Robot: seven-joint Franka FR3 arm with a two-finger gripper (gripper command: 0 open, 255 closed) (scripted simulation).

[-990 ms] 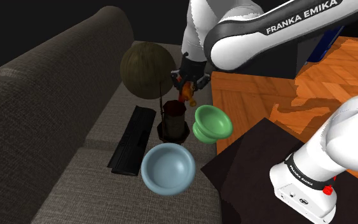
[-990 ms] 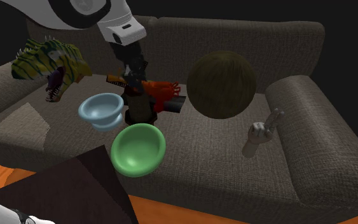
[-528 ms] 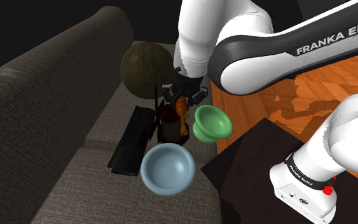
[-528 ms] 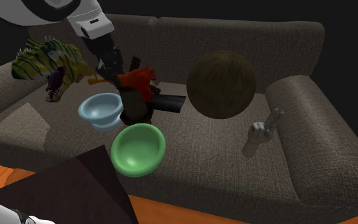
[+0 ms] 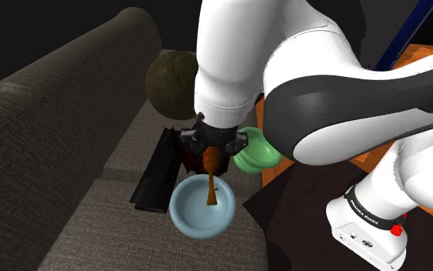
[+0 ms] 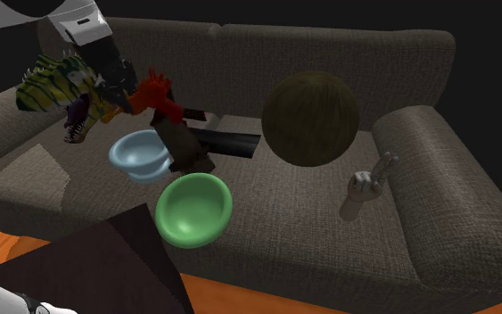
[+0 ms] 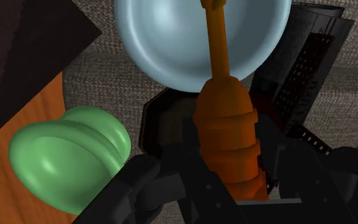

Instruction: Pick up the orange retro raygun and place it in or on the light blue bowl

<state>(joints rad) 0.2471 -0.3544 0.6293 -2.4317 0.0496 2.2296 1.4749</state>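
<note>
With the gripper (image 5: 209,150) clamped on the orange raygun (image 7: 227,127), centre its barrel over the light blue bowl (image 7: 165,38), lower, then release.

Raygun (image 7: 225,121) rear deep in the end effector (image 7: 228,184) (handle unseen), green bowl (image 5: 254,154) half behind the arm (image 5: 307,92)

Your arm (image 5: 322,100) arches forward from stand, wrist turned straight down. Your gripper (image 5: 209,156) hangs low, fingers (image 7: 152,181) clamped on orange raygun (image 7: 225,127).
</note>
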